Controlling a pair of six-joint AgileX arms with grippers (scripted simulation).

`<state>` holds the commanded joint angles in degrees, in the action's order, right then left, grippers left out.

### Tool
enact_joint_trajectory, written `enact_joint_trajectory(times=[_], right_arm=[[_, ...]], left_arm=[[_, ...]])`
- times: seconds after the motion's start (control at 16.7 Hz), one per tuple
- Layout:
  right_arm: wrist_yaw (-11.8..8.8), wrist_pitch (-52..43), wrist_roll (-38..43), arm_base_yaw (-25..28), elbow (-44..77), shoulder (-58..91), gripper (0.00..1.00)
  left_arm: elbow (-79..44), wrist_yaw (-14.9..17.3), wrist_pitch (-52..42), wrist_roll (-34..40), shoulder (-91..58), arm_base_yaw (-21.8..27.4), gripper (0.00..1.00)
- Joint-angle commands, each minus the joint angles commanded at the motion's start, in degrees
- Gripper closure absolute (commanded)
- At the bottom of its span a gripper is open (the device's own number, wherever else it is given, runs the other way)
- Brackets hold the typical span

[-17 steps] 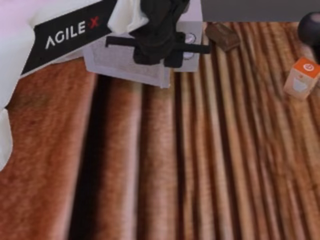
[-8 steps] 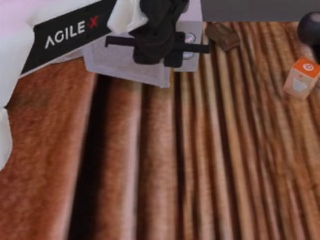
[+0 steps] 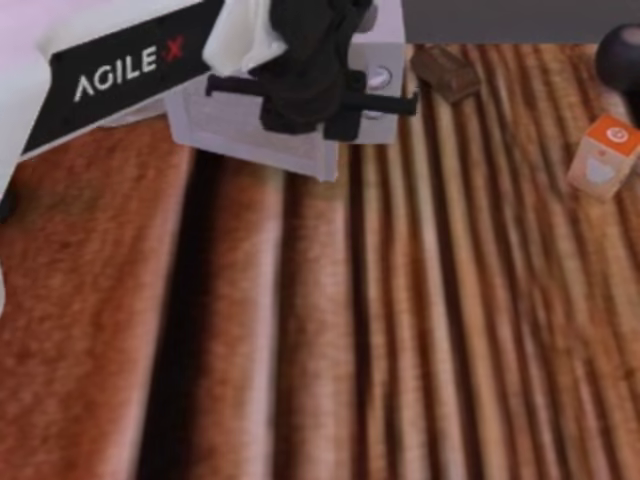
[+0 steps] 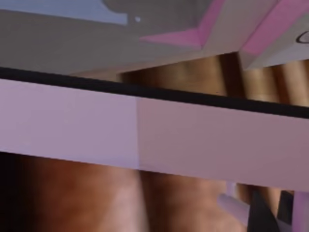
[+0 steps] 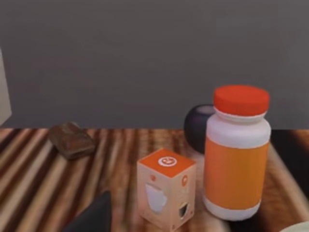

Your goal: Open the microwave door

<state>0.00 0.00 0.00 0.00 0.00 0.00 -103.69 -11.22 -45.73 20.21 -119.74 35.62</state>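
Observation:
The light-grey microwave (image 3: 388,55) stands at the table's far edge, left of centre, with a silver knob (image 3: 378,78) showing. The microwave door (image 3: 250,130), with its speckled mesh window, stands swung partly out from the front. My left gripper (image 3: 318,105) hangs over the door's free edge by the knob panel. In the left wrist view the door's edge (image 4: 145,130) fills the picture as a lilac band, and my dark fingertips (image 4: 260,215) sit close together at the door's lilac handle bar (image 4: 236,207). Of my right gripper, only one dark fingertip (image 5: 94,217) shows.
A brown block (image 3: 445,72) lies just right of the microwave. At the far right stand an orange-and-white box (image 3: 605,155) and a dark round object (image 3: 620,55). An orange-capped bottle (image 5: 236,154) stands beside the box. Striped wooden tabletop (image 3: 400,330) spreads in front.
My left arm has shifted a little to the left and toward the near edge, the gripper going with it. The door's position has barely changed.

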Motion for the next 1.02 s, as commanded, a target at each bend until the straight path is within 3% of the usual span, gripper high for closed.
enact_joint_trajectory(times=[0.24,1.02], right_arm=[[0.0,0.0,0.0,0.0,0.0,0.0,0.0],[0.0,0.0,0.0,0.0,0.0,0.0,0.0]], left_arm=[[4.14,1.46,2.06,-3.2,2.85,-0.71,1.0],[4.19,1.48,2.08,-3.24,2.88,-0.72,1.0]])
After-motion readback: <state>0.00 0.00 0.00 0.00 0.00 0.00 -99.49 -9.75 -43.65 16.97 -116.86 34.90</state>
